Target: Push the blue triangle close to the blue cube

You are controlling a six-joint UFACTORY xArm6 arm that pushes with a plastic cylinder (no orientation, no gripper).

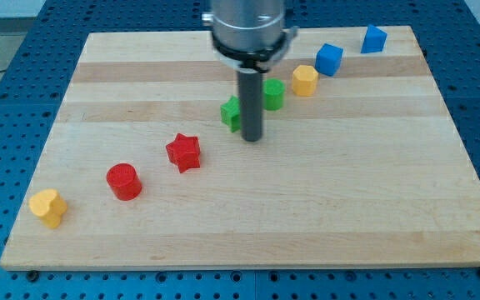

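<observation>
The blue triangle (374, 39) lies near the view's top right corner of the wooden board (348, 192). The blue cube (329, 59) sits a short way to its lower left, with a small gap between them. My tip (252, 138) rests on the board near the middle, well to the lower left of both blue blocks. It stands just right of a green block (231, 112), which the rod partly hides, and below a second green block (274, 94).
A yellow hexagon (305, 80) sits just lower left of the blue cube. A red star (183, 152), a red cylinder (124, 182) and a yellow heart (47, 207) run in a diagonal line toward the view's bottom left.
</observation>
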